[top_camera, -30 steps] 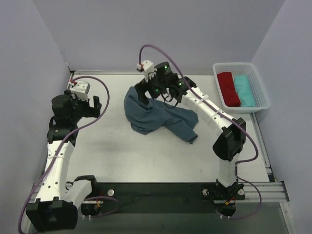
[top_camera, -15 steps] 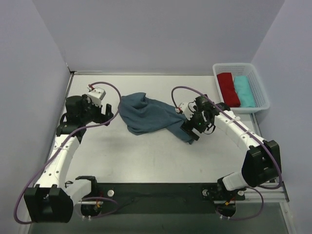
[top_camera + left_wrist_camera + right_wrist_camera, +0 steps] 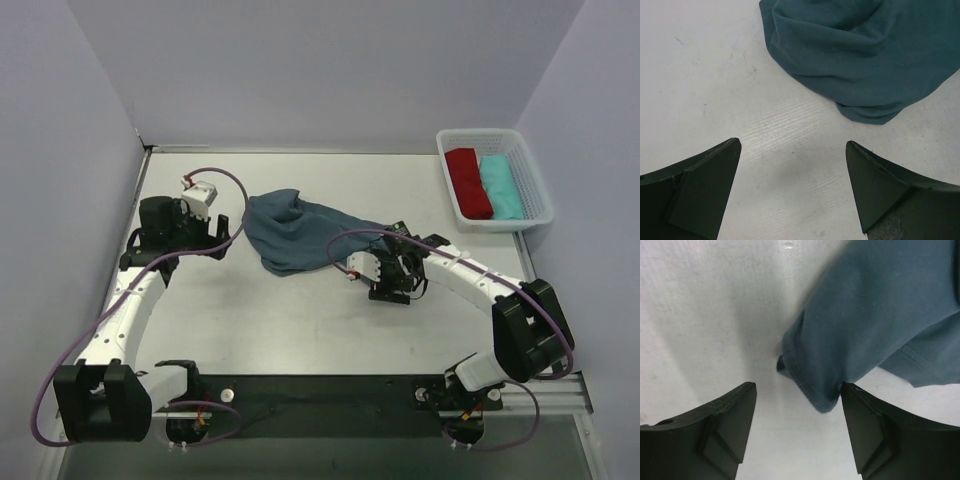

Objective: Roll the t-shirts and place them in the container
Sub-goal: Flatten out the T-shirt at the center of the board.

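Fingers (image 3: 715, 435) of the right gripper (image 3: 797, 387) stood apart low over the table (image 3: 300, 330), with a hem corner of the blue shirt (image 3: 300, 235) between them, unclamped. Left gripper (image 3: 792, 145) was spread wide just beside the crumpled shirt. Red shirt (image 3: 468, 182) and turquoise shirt (image 3: 500, 186) lay side by side in the far-right basket (image 3: 478, 133).

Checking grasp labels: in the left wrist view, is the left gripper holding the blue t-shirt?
No. The left gripper stands open over bare table, and the blue t-shirt lies beyond its fingertips, untouched.

White table (image 3: 300, 320) bears crumpled blue t-shirt (image 3: 300, 235) and basket (image 3: 541, 196).
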Tool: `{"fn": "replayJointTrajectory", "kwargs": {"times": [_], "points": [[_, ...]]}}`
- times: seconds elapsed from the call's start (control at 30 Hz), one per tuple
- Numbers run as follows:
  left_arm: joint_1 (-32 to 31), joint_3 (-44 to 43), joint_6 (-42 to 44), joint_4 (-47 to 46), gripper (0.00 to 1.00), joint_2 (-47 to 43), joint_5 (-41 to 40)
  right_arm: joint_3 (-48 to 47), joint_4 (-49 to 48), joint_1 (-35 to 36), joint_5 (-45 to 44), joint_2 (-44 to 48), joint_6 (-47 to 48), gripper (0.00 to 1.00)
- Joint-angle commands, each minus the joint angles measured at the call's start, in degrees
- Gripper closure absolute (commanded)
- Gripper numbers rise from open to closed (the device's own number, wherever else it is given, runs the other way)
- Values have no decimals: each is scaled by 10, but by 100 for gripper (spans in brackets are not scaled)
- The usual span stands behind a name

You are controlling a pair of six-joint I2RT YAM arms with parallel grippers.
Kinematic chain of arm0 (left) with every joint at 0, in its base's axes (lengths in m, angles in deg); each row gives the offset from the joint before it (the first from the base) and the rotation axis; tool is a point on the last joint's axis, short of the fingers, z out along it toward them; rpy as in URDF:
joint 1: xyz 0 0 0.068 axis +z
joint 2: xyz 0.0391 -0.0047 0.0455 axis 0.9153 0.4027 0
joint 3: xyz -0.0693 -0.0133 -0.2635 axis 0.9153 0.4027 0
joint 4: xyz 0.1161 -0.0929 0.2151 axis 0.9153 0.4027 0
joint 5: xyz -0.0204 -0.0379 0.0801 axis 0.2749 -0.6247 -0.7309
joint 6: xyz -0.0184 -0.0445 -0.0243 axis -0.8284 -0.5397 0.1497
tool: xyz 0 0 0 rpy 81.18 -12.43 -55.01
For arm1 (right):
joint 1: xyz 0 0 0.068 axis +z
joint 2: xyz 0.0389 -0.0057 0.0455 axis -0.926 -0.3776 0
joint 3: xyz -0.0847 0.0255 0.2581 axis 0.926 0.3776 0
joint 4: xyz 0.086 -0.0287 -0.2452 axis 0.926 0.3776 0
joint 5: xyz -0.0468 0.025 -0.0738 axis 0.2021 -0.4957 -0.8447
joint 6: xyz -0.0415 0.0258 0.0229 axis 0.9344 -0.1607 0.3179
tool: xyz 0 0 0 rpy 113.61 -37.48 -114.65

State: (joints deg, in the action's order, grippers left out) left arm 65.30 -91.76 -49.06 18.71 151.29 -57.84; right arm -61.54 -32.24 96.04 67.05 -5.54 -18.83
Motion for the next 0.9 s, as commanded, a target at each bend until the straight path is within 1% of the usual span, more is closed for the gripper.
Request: {"fn": "replayJointTrajectory", "kwargs": {"times": [0.0,0.1,0.2,0.23,0.27,0.3,0.33,0.37,0.4,0.47,0.5,0.53,0.6,0.63,0.67,0.7,0.77,0.83,0.87], "points": [[6,-16,-9,-7,3,-6,-2,-5,-70,0,-35,-23,41,36],[25,-15,-12,-5,3,-12,0,-33,-67,-2,-40,-34,33,38],[25,-11,-11,-7,3,-17,2,-47,-59,-2,-35,-33,38,39],[24,-11,-12,-8,3,-20,3,-50,-57,-2,-33,-33,41,41],[24,-11,-13,-9,3,-21,5,-53,-55,-2,-30,-34,41,49],[24,-12,-12,-9,3,-21,5,-59,-48,-1,-28,-36,41,54],[25,-12,-13,-10,3,-23,6,-65,-43,2,-27,-37,41,63],[24,-12,-13,-11,3,-23,5,-70,-40,4,-27,-38,36,82],[25,-12,-13,-11,3,-23,5,-78,-29,8,-21,-36,31,89],[24,-13,-14,-13,3,-26,6,-128,-11,23,2,-16,8,100],[25,-13,-15,-14,3,-26,6,-156,7,30,34,4,-3,100],[25,-13,-16,-16,3,-27,5,-214,18,46,49,12,-12,100],[25,-12,-18,-21,3,-29,1,-289,50,64,68,24,-45,100],[25,-11,-19,-24,3,-30,-1,-364,57,74,87,27,-61,100],[25,-10,-21,-28,3,-30,-4,-397,62,88,94,27,-76,100],[24,-10,-22,-29,3,-32,-5,-429,68,96,99,29,-102,100],[24,-14,-20,-31,3,-34,-10,-519,67,117,102,32,-114,100],[25,-19,-17,-34,3,-35,-20,-579,63,126,97,28,-128,100],[24,-21,-15,-40,3,-35,-35,-636,61,129,85,24,-136,100]]}}
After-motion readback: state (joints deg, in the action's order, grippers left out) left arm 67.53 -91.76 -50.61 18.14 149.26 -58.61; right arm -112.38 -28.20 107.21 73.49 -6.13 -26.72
